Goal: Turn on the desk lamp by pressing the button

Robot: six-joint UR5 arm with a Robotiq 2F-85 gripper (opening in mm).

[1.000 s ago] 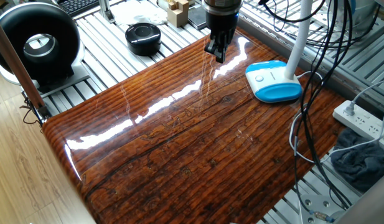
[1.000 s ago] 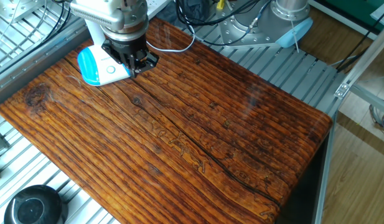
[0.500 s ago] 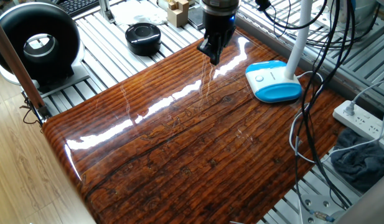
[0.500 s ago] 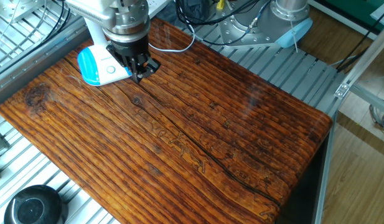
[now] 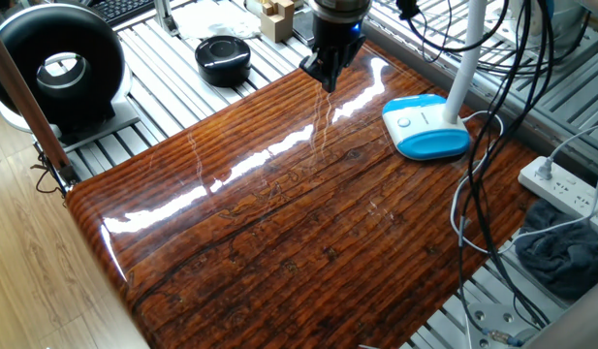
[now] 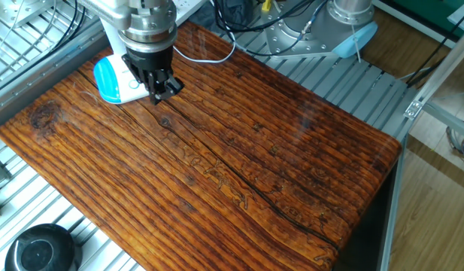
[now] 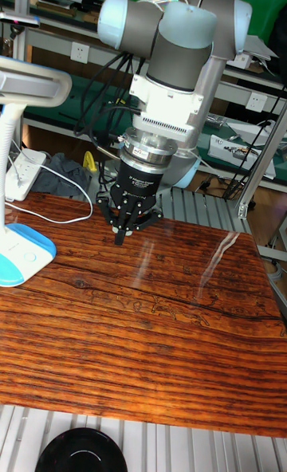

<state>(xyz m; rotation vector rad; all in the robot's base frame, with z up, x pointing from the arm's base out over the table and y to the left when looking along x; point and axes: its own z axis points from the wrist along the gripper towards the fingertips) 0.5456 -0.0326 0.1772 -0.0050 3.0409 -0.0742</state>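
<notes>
Tall fixed view showed my gripper (image 7: 119,235), fingers pinched together and empty, had drifted away from the desk lamp (image 7: 21,255), its button (image 5: 405,122) unpressed.

Illumination is bright and even in all views. The glossy counter (image 5: 308,223) shows strong white glare streaks left of the desk lamp (image 5: 424,126) and a fainter streak in the tall fixed view. Shadows are soft. Focus is sharp, with slight softness at the far edges.
</notes>
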